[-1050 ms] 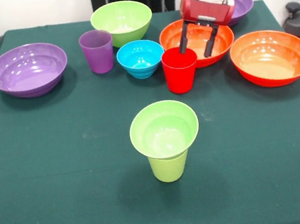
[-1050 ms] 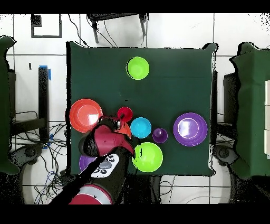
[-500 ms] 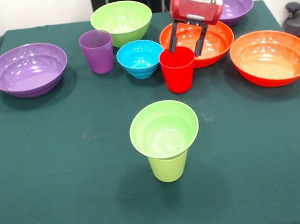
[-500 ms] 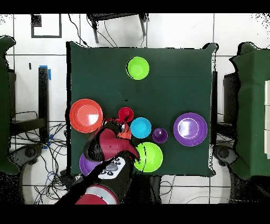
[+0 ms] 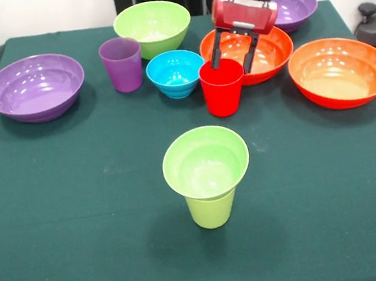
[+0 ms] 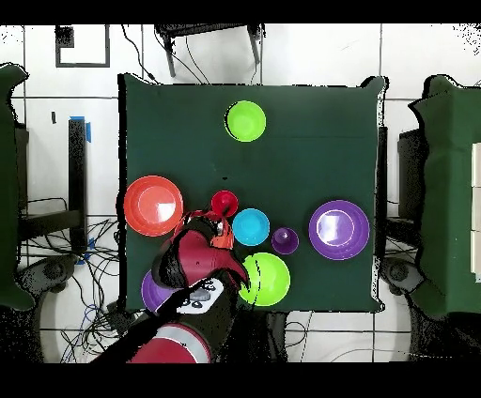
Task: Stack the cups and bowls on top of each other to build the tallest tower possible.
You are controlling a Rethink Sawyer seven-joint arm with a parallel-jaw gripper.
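A small lime-green bowl (image 5: 205, 162) sits on a lime-green cup (image 5: 212, 211) near the table's middle; from overhead they show as one green disc (image 6: 245, 121). The red cup (image 5: 222, 87) (image 6: 224, 202) stands upright behind them. My gripper (image 5: 232, 57) hangs open astride the red cup's rim, over an orange bowl (image 5: 268, 50), its fingers (image 5: 215, 53) spread. The small blue bowl (image 5: 176, 73) (image 6: 251, 226) and the purple cup (image 5: 122, 64) (image 6: 285, 240) stand to the left of the red cup.
A medium lime-green bowl (image 5: 153, 26) is at the back. Wide purple bowls stand at the left (image 5: 34, 86) and behind the arm (image 5: 298, 2). A second orange bowl (image 5: 341, 70) lies at the right. The green cloth (image 5: 82, 230) covers the table.
My gripper has moved slightly left, still astride the red cup's rim. The red cup has shifted a little to the left.
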